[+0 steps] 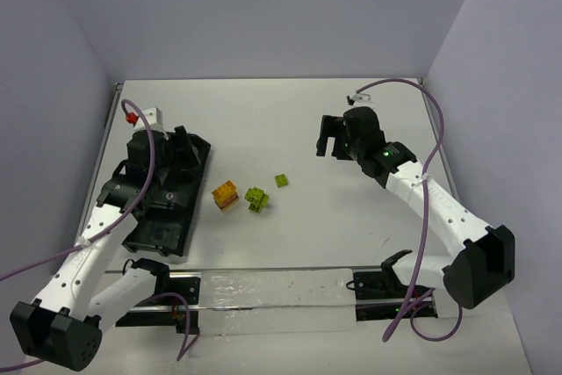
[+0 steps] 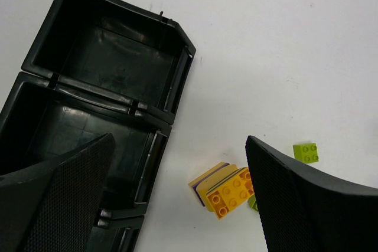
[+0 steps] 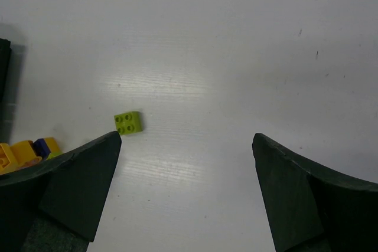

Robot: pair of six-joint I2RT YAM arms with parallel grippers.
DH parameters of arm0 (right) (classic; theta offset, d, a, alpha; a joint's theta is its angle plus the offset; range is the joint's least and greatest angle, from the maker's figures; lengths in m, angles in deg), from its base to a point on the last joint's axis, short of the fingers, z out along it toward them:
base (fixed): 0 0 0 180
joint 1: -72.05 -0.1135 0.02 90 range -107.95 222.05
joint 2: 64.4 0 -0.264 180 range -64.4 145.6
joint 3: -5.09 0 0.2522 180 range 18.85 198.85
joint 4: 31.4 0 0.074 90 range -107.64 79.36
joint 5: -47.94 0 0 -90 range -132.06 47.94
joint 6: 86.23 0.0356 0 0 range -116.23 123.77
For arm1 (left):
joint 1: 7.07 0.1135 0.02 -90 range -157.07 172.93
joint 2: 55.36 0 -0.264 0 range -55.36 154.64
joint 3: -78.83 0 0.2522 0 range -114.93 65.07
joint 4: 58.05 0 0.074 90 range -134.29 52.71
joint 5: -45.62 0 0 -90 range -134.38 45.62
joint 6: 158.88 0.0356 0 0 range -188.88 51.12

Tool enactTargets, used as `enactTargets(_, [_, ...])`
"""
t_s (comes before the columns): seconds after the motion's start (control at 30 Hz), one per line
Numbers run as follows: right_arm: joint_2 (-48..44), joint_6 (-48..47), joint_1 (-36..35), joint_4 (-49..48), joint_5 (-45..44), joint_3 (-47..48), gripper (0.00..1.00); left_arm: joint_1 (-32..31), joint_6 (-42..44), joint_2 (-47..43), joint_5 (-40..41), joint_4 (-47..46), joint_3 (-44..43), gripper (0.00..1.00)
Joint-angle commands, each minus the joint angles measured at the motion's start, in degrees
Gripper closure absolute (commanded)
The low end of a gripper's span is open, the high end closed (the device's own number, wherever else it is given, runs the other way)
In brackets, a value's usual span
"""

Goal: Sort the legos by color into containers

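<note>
The legos lie mid-table: an orange-yellow clump (image 1: pixel 226 195) with a blue-purple layer, a lime-green clump (image 1: pixel 256 198) and a single lime-green brick (image 1: pixel 281 180). The long black tray (image 1: pixel 156 233) of containers lies at the left. My left gripper (image 1: pixel 186 148) is open and empty above the tray's far end. The left wrist view shows the orange-yellow clump (image 2: pixel 227 190), the single green brick (image 2: pixel 306 152) and two empty compartments (image 2: pixel 118 57). My right gripper (image 1: pixel 329 140) is open and empty at the right. In its view the green brick is ahead of the left fingertip.
A clear strip on a black rail (image 1: pixel 272 292) runs along the near edge between the arm bases. Purple cables (image 1: pixel 428 217) trail from both arms. Grey walls close the table's sides and back. A white block with a red knob (image 1: pixel 133 116) sits on the left arm's wrist.
</note>
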Motion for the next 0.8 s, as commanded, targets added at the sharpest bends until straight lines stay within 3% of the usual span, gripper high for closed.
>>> enactTargets(0.0, [-2.4,0.4,-0.5,-2.7,-0.4,-1.6,0.0,-0.3,-2.4,0.4,1.1,-0.4,-2.0,0.01])
enactTargets(0.27, [-3.0,0.3,-0.6,-2.7,-0.9,-1.5,0.0,-0.3,-0.4,2.6,0.1,3.1,-4.0,0.01])
enactTargets(0.47, [-3.9,0.9,-0.5,-2.3,-1.3,-2.2,0.0,-0.6,4.3,4.7,-6.5,4.4,-4.0,0.01])
enactTargets(0.77, [-5.2,2.6,-0.6,-3.3,-0.4,-4.2,0.0,-4.7,4.4,9.6,-11.7,7.7,-5.6,0.09])
